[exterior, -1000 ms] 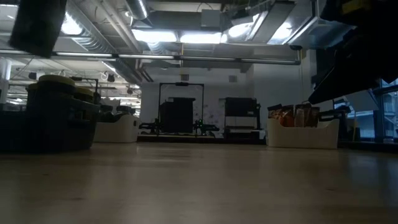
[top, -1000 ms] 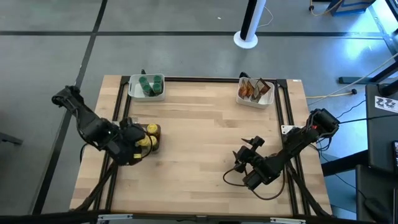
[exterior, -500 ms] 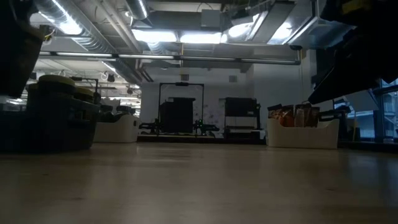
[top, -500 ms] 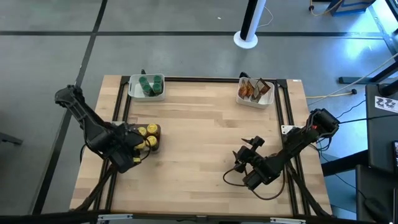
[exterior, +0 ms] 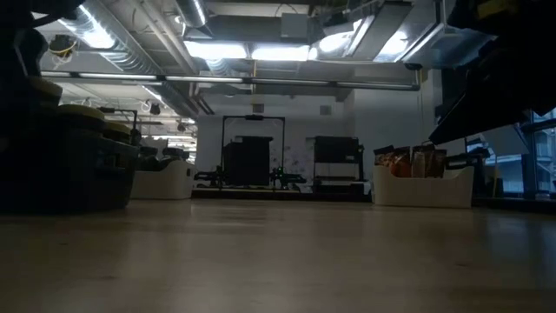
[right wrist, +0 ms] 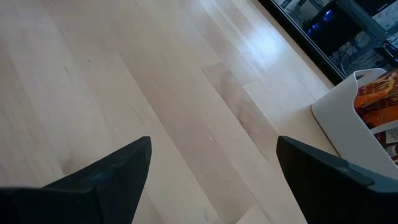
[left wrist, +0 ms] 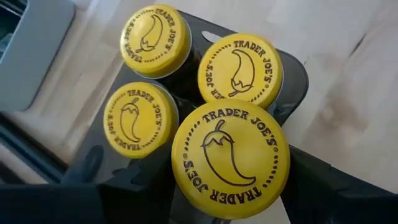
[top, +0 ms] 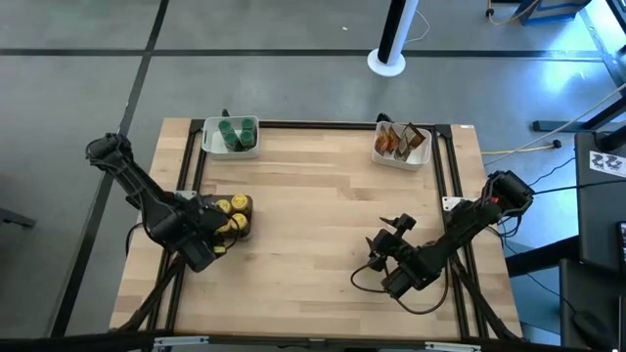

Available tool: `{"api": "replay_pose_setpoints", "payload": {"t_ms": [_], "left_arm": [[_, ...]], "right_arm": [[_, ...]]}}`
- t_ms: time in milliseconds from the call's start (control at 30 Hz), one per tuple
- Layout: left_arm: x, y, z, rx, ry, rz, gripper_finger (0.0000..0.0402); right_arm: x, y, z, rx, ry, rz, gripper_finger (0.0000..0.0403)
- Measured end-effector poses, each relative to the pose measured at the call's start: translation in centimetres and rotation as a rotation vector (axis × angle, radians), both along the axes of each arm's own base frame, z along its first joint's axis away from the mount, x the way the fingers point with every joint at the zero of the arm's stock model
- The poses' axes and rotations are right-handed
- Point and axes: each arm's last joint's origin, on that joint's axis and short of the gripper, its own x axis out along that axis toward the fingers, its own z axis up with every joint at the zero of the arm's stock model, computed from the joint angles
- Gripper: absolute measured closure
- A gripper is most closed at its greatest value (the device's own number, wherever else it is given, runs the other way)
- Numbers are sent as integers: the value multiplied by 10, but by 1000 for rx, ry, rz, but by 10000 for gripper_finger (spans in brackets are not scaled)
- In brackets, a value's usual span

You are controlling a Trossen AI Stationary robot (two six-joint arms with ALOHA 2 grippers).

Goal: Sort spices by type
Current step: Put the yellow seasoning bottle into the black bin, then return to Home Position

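Left pincer (top: 210, 242) at desk's (top: 323, 196) left edge, directly over dark tray (left wrist: 292, 81) with yellow-lidded jars (top: 231, 215). Nearest jar (left wrist: 230, 158) sits upright between its fingers; grasp or release: cannot tell. Right pincer (right wrist: 211, 168) released, well apart at right. Left arm far nearer.

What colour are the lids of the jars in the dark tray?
Yellow lids with a dark chilli drawing, clearest in the left wrist view.
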Motion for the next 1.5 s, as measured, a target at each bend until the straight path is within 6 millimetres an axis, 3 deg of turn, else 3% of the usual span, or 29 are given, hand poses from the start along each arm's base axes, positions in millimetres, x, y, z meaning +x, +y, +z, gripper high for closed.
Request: {"api": "replay_pose_setpoints", "payload": {"t_ms": [467, 967, 1333, 1500], "left_arm": [[-2, 2, -28, 1, -2, -11, 174], [-2, 3, -28, 6, 13, -22, 115], [3, -2, 18, 0, -2, -57, 115], [8, 0, 24, -4, -28, -66, 116]], "right_arm": [[0, 0, 0, 2, -3, 0, 56], [1, 1, 0, 8, -10, 0, 56], [2, 1, 0, 16, -19, 0, 56], [5, 4, 0, 46, -54, 0, 56]]}}
